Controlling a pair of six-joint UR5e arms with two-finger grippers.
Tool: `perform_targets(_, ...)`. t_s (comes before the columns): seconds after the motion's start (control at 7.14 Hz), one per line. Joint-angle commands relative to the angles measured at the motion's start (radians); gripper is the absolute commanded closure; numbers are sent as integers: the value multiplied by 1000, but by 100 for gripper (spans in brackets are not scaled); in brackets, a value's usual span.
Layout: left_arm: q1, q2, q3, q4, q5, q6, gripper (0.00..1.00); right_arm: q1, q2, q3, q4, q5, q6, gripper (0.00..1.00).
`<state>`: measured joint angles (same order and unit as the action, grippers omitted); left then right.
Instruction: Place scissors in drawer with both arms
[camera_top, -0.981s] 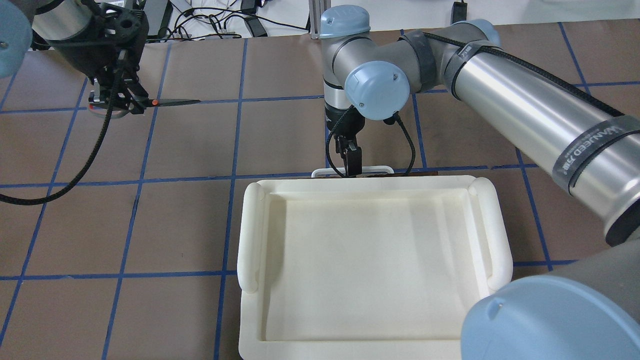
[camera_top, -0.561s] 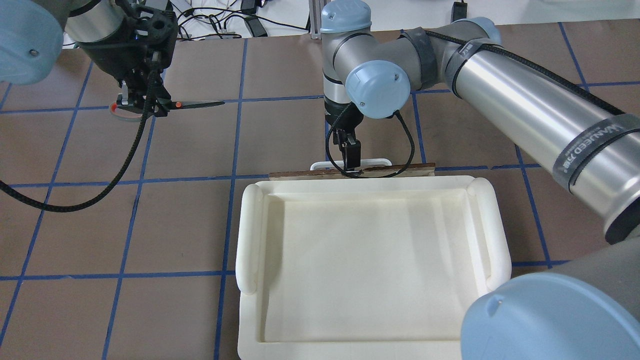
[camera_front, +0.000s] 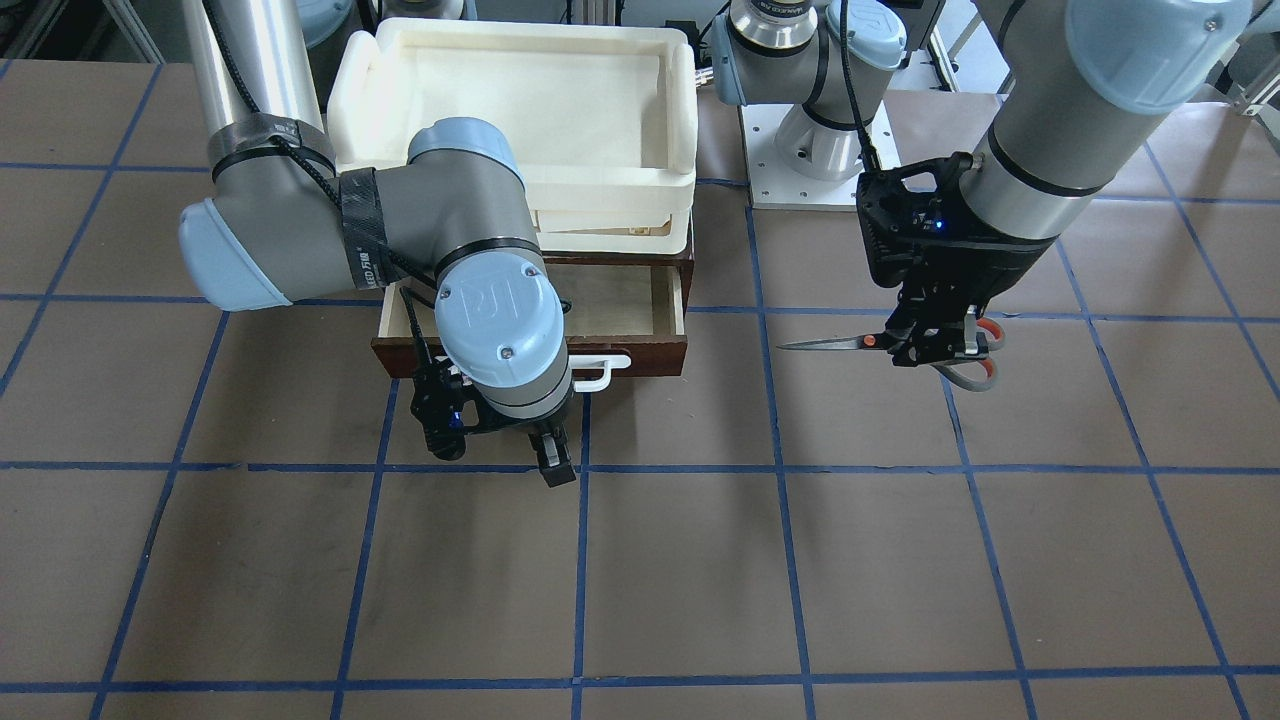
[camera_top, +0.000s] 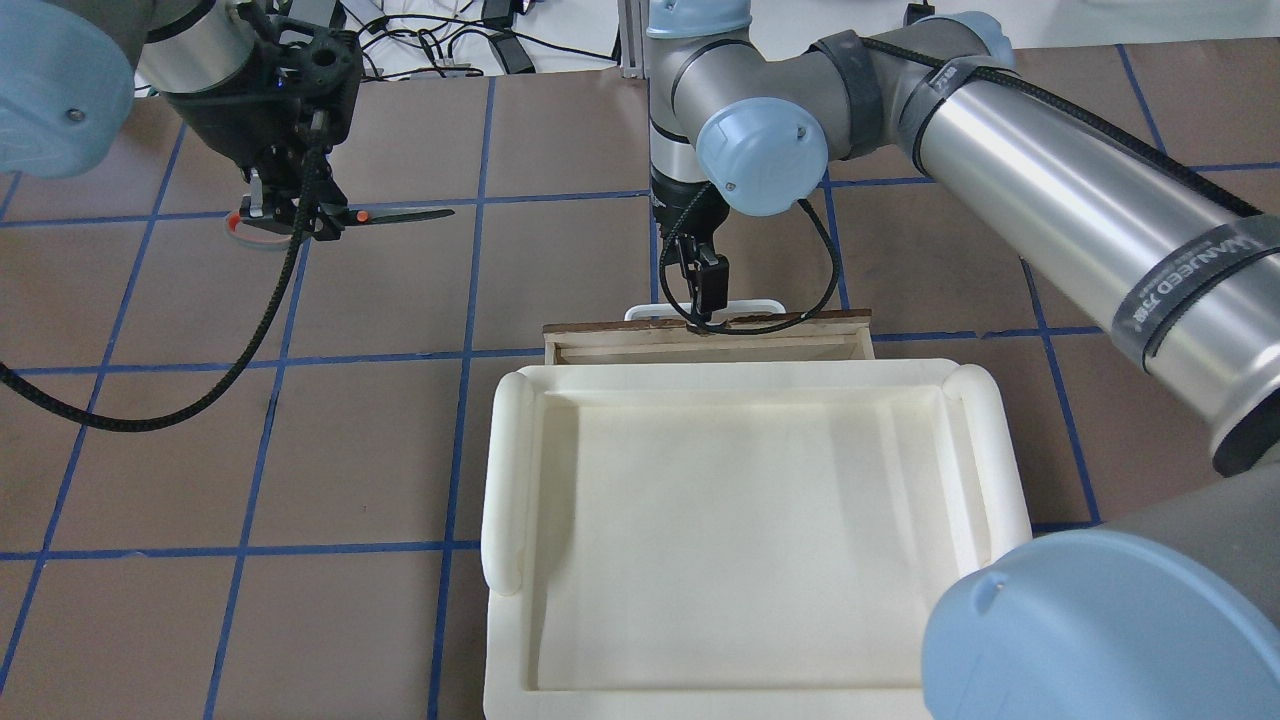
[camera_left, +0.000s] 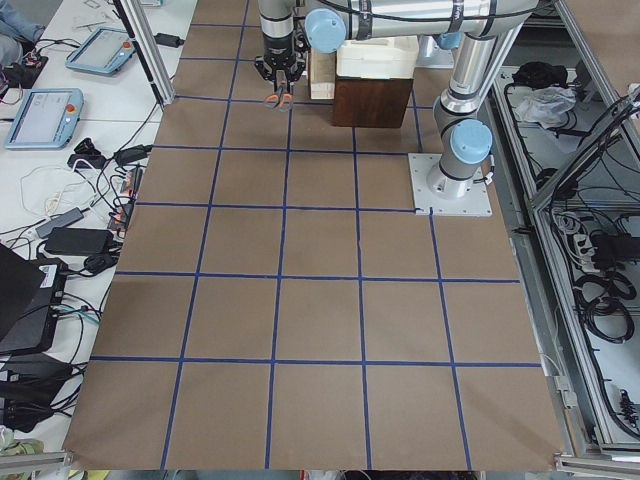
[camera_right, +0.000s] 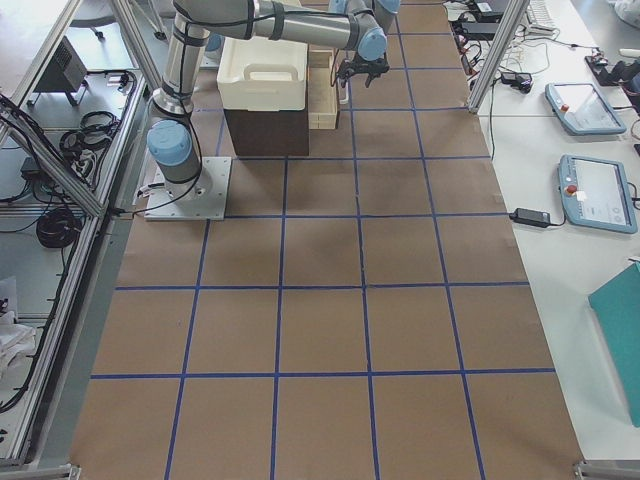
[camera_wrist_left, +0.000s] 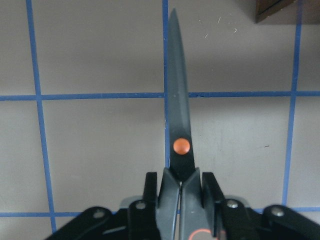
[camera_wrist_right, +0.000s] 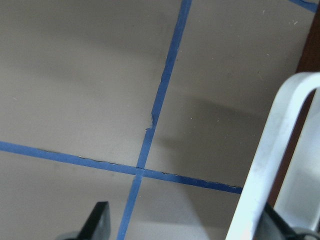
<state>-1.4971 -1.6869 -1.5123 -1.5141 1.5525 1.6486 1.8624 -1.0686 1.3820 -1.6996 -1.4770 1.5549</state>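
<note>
- Scissors (camera_front: 835, 343): blades closed, long axis level and parallel to the front of the drawer (camera_front: 655, 352). The tip points to the robot's right, toward the drawer, but the scissors hang well apart from it.
- Blades are dark grey and tapering, the pivot dot orange, the grey loops lined in orange-red.
- Left gripper (camera_front: 928, 350): clenched on the shanks just behind the pivot, holding the scissors over the matte brown table (camera_front: 700, 560).
- Right gripper (camera_top: 706, 300): fingers spread, with the white bar handle (camera_front: 610, 360) between them.
- Drawer: partly pulled out, with a dark wood front and pale plywood floor, beneath a cream plastic tray (camera_front: 683, 110).
</note>
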Motion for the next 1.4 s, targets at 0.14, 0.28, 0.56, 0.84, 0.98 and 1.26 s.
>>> perform_targets(0.14, 0, -2, 0, 0, -5, 0, 99, -19, 15, -8, -17, 9, -70, 0)
perform_targets(0.28, 0, 0, 0, 0, -6, -1, 99, -19, 22, -9, -31, 11, -70, 0)
perform_targets(0.56, 0, 1, 0, 0, -6, -1, 99, -19, 39, -43, -35, 12, -70, 0)
perform_targets(0.84, -2, 1, -2, -2, -8, -22, 99, -19, 44, -55, -35, 11, -68, 0)
perform_targets(0.98, -2, 1, -3, -2, -8, -24, 99, -19, 52, -64, -35, 6, -68, 0)
perform_targets(1.26, -2, 0, -3, -2, -23, -24, 99, -20, 64, -77, -35, 6, -68, 0)
